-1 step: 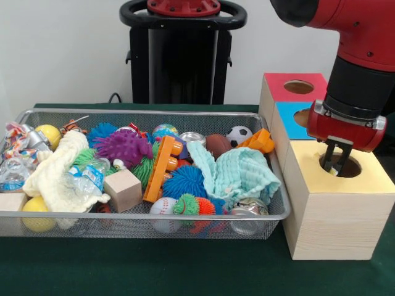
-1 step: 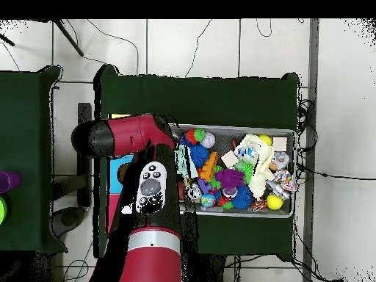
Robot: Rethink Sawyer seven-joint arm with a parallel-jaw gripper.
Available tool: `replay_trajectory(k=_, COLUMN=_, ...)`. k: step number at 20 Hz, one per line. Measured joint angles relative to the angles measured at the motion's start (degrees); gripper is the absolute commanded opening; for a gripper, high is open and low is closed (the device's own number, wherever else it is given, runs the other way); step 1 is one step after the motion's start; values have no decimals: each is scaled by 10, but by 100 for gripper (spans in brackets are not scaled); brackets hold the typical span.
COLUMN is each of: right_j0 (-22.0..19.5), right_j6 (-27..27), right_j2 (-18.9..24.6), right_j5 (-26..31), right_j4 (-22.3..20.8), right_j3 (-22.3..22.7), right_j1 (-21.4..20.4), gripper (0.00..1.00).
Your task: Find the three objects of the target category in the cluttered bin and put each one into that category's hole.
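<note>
One pincer [image 1: 337, 161] hangs over the yellow box's hole [image 1: 341, 165]; fingers narrowly parted (a small whitish object held); bin [image 1: 148, 217] alongside.

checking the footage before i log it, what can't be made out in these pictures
- Front view: what the fingers above the yellow box's hole hold; only a small whitish bit of it shows.
- Overhead view: the three boxes; the arm covers nearly all of them.
- Front view: the wire bin contents underneath; the mint cloth and cream cloth cover them.

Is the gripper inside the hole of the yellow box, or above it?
Inside. In the front view the gripper tips reach down past the rim of the hole in the yellow box.
</note>
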Motion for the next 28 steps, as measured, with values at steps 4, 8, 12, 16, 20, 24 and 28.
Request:
replay_trajectory(k=4, right_j0=0, right_j6=0, right_j2=0, right_j5=0, right_j4=0, right_j3=1, right_j1=-1, gripper=0)
replay_trajectory(k=8, right_j0=0, right_j6=0, right_j2=0, right_j5=0, right_j4=0, right_j3=1, right_j1=-1, gripper=0)
replay_trajectory(k=12, right_j0=0, right_j6=0, right_j2=0, right_j5=1, right_j4=0, right_j3=1, right_j1=-1, gripper=0)
replay_trajectory(k=16, right_j0=-2, right_j6=0, right_j2=2, right_j5=12, right_j4=0, right_j3=0, right_j1=-2, gripper=0)
replay_trajectory(k=20, right_j0=-7, right_j6=0, right_j2=7, right_j5=37, right_j4=0, right_j3=-8, right_j1=-2, gripper=0)
replay_trajectory(k=24, right_j0=-13, right_j6=0, right_j2=16, right_j5=80, right_j4=0, right_j3=-26, right_j1=-1, gripper=0)
replay_trajectory(k=28, right_j0=-18, right_j6=0, right_j2=23, right_j5=119, right_j4=0, right_j3=-44, right_j1=2, gripper=0)
